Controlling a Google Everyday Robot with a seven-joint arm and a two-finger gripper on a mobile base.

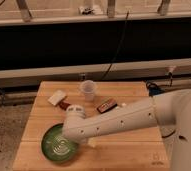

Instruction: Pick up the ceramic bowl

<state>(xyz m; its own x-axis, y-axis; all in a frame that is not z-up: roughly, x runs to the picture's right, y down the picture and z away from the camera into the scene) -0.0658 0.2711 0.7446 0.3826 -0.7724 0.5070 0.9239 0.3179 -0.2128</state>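
Resting unlifted on the tabletop (134, 152), ceramic bowl (58, 146) lies just beneath the tool (78, 136), grip state untellable; lift outstanding.

**Operator A:** Where do we locate the ceramic bowl (56, 146)?

**Operator B:** We find it on the table (139, 156), at the front-left corner as viewed.

**Operator A:** And the gripper (84, 142)?

**Operator B:** We place it at the bowl's right rim. It is largely hidden under the arm (120, 122), which reaches in from the right across the table's middle.

**Operator A:** What do we list behind the arm?

**Operator B:** The cup (88, 90) stands upright near the back edge, about centre. A packet (56, 97) lies to its left. A bar (106, 106) lies right of the cup and slightly nearer us, with a small object (123, 105) just beside it on the right.
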